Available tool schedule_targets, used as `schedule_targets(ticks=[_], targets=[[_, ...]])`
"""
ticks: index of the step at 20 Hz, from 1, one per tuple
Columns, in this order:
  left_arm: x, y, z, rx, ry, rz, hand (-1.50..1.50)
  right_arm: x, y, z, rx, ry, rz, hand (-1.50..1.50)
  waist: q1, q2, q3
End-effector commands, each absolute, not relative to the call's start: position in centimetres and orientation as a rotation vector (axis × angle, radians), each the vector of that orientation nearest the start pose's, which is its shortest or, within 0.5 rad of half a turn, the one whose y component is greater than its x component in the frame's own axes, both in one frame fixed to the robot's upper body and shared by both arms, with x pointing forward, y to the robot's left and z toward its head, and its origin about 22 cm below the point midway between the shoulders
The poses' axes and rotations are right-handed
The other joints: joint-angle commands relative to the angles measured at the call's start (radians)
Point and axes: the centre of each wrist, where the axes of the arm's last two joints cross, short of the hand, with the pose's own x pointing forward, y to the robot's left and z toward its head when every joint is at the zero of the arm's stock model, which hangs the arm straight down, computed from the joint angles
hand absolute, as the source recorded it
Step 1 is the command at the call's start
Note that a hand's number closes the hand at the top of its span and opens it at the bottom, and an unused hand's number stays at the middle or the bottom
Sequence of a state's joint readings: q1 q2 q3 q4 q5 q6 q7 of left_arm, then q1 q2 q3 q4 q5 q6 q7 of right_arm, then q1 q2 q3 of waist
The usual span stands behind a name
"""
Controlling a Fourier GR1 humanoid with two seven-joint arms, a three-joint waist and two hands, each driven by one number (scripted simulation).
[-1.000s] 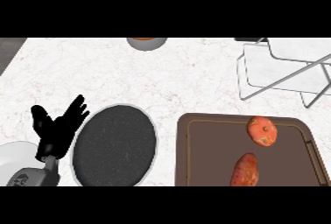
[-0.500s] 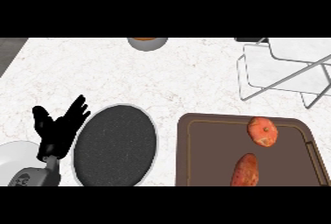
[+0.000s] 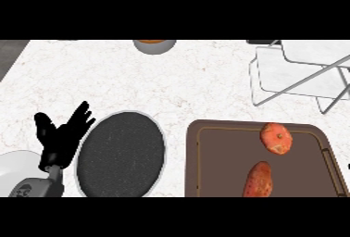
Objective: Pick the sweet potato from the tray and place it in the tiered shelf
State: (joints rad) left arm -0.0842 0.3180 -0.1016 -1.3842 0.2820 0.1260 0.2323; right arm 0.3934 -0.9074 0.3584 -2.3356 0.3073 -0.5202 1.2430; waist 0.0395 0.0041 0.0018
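Observation:
A long orange-red sweet potato [image 3: 258,179] lies on the brown tray [image 3: 219,159] at the lower right, near the tray's front edge. A rounder orange-red vegetable [image 3: 276,137] sits on the same tray, farther back. The white wire tiered shelf [image 3: 301,71] stands at the upper right of the counter. My left hand [image 3: 61,136] shows at the lower left, open with fingers up, resting beside a dark plate. The right hand just shows at the right edge.
A dark speckled plate [image 3: 121,153] with a pale rim lies between my left hand and the tray. A grey bowl [image 3: 154,45] with something orange inside stands at the counter's far edge. The counter's left edge runs at the upper left.

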Motion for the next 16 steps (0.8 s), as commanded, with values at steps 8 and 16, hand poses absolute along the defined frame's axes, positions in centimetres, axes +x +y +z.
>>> schedule_targets(ticks=[8,16], targets=[[25.5,27.5,-2.3,0.092,-1.126,0.020,0.00,13.4,-22.6,8.0,-0.839,-0.579,0.176,-1.50,-0.020,0.003,-0.006],[24.4,29.3,-2.9,0.087,-1.121,0.032,0.00,15.5,-21.0,5.5,-0.908,-0.563,0.177,-1.50,-0.026,0.000,-0.006]])
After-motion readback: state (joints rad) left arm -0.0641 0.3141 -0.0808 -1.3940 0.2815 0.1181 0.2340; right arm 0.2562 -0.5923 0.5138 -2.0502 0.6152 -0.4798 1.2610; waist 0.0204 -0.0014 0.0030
